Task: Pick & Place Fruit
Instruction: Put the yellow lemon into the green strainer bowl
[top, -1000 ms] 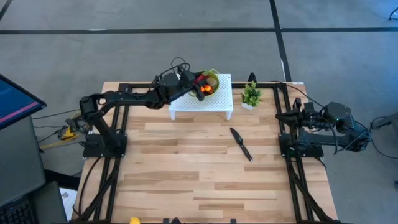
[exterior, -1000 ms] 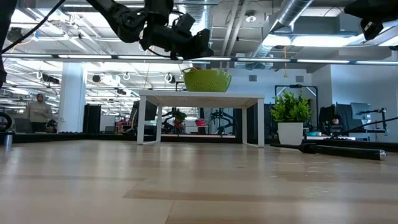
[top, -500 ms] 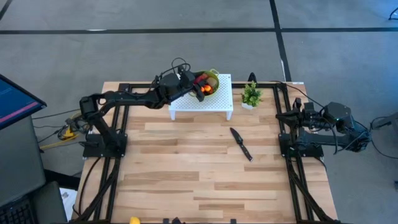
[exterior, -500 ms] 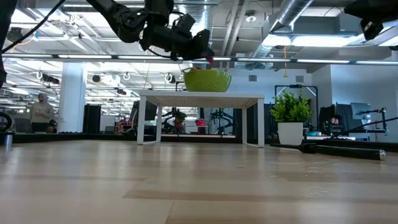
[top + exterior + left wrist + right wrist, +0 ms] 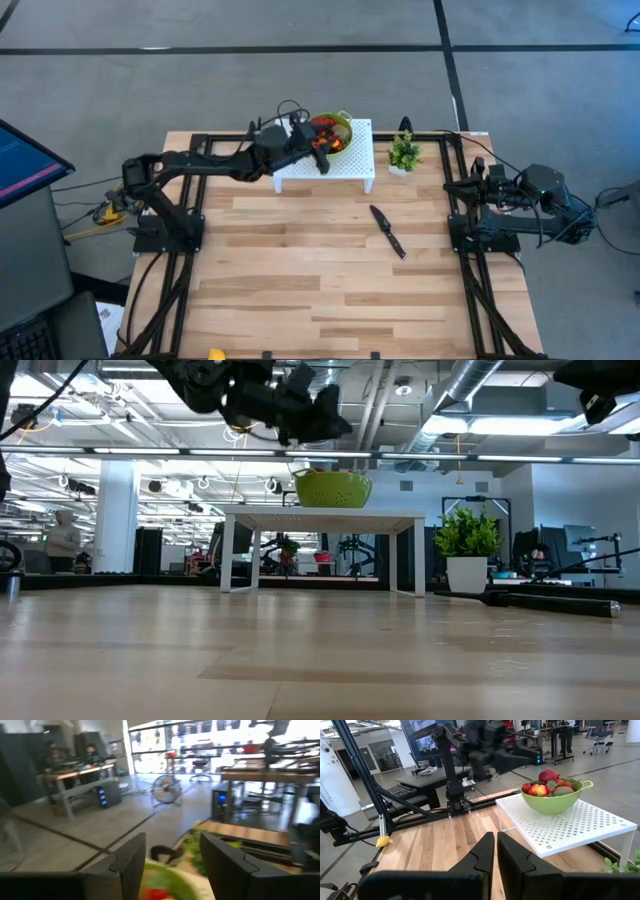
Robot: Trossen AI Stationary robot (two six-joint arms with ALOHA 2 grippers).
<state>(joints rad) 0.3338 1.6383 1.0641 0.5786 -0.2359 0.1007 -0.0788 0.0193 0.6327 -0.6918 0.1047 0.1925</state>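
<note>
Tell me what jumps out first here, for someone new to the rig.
The green bowl heaped with toy fruit draws the eye, sitting on a white perforated stand at the table's far edge. The left gripper hangs over the bowl with its fingers apart and nothing between them. The right gripper is parked shut at the right edge, with a black knife lying mid-table.

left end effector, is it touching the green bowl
Apart. The low view shows the left end effector hanging above the green bowl, with open background between its underside and the bowl's rim.
</note>
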